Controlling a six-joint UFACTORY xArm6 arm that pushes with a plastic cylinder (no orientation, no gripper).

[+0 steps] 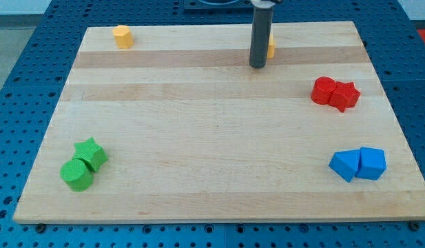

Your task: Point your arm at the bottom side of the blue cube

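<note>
The blue cube (372, 163) sits near the view's bottom right of the wooden board (212, 124), touching a second blue block (345, 164) on its left. My tip (257, 66) is near the view's top centre, far up and to the left of the blue cube. The rod partly hides a yellow block (271, 47) just behind it.
Two red blocks (324, 90) (346, 96) touch each other at the view's right. A green star (91, 153) and a green cylinder (76, 174) touch at the bottom left. A yellow block (122, 36) sits at the top left.
</note>
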